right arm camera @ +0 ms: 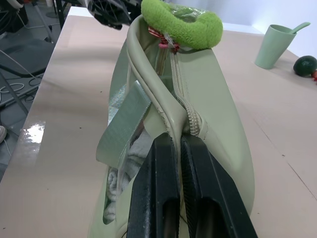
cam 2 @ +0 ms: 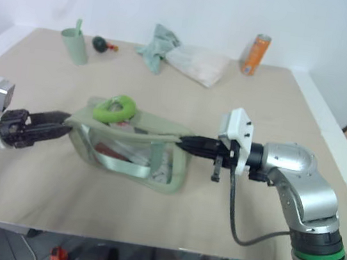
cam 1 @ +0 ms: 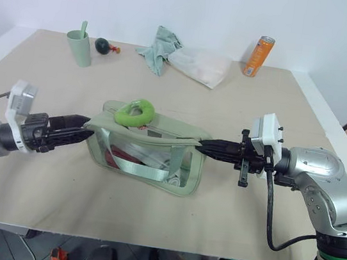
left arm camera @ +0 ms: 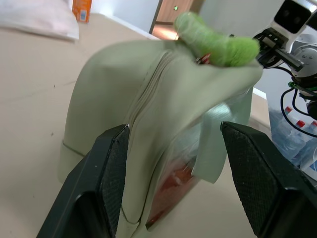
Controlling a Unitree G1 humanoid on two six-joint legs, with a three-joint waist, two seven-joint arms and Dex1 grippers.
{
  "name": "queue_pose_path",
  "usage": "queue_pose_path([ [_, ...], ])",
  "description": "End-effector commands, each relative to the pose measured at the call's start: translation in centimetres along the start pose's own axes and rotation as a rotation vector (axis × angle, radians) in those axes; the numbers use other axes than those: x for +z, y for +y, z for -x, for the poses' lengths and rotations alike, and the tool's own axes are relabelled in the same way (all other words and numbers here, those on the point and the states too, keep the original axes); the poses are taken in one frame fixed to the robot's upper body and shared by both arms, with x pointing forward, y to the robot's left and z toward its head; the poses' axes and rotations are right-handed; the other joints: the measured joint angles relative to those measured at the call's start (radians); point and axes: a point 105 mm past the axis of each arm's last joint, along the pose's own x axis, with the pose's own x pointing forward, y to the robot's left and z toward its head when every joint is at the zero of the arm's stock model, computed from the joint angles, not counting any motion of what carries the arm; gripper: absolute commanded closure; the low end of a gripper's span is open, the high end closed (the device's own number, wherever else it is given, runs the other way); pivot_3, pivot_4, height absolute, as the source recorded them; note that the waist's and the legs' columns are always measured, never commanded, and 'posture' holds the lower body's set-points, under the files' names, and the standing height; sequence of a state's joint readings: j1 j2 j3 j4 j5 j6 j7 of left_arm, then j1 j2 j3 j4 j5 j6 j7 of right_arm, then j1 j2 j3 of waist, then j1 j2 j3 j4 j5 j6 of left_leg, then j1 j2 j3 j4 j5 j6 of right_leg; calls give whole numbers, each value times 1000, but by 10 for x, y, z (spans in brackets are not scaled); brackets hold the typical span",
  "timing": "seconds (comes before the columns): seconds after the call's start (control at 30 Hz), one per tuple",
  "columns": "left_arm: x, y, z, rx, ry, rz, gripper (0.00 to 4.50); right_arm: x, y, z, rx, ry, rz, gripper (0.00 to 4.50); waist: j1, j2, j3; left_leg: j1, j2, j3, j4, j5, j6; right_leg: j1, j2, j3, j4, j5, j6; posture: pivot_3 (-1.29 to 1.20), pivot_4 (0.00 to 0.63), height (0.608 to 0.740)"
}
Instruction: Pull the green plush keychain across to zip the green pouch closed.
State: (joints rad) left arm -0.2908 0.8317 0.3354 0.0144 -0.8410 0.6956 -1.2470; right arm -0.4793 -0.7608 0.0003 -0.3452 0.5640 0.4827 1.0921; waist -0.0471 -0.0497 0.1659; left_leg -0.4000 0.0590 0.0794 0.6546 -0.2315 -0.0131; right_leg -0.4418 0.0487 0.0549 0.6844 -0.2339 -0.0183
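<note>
Pinching the green pouch (cam 1: 156, 160) by its end, right gripper (cam 1: 204, 147) pressed together.
Left gripper (cam 1: 82, 127) spread beside the opposite end; green plush keychain (cam 1: 135, 112) lies on top.

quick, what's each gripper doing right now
Left gripper: open, its fingers astride the end of the green pouch, not clamped.
Right gripper: shut on the green pouch's other end, by the zipper.
</note>
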Motion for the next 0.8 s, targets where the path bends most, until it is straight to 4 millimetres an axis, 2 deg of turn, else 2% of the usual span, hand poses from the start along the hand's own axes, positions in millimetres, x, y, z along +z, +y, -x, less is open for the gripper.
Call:
queue_pose_path([
  [0.03,1,2,-1,-2,-10,-9,1464,9,2,1,1,-8,36,4500,0,0,0,0,0,0,0,0,0,0,0,0,0,0,0,0,150,740],
  [0.07,-1,4,-1,2,-9,-3,1464,9,2,2,-2,-6,35,4500,0,0,0,0,0,0,0,0,0,0,0,0,0,0,0,0,150,740],
  [0.13,-1,7,-2,7,-24,20,1985,9,2,3,-3,-5,34,4500,0,0,0,0,0,0,0,0,0,0,0,0,0,0,0,0,150,740],
  [0.37,6,3,-4,-21,-55,8,4388,8,2,5,-8,-5,-2,4500,-1,0,0,0,0,0,0,0,0,0,0,0,0,0,0,0,150,740],
  [0.67,4,-2,-9,-40,-36,-22,4452,4,1,8,-5,-3,-56,4500,0,0,0,0,-1,0,0,0,0,0,0,0,0,0,0,0,150,740],
  [0.7,4,-3,-10,-42,-36,-23,4500,5,1,9,-2,-4,-71,3816,0,0,0,0,-1,0,0,0,0,0,-1,0,0,0,0,0,150,740],
  [0.8,4,-3,-10,-47,-35,-25,4500,8,-1,13,-10,-11,-100,2933,0,0,0,-1,-1,0,0,0,0,0,-1,0,0,0,0,0,150,740],
])
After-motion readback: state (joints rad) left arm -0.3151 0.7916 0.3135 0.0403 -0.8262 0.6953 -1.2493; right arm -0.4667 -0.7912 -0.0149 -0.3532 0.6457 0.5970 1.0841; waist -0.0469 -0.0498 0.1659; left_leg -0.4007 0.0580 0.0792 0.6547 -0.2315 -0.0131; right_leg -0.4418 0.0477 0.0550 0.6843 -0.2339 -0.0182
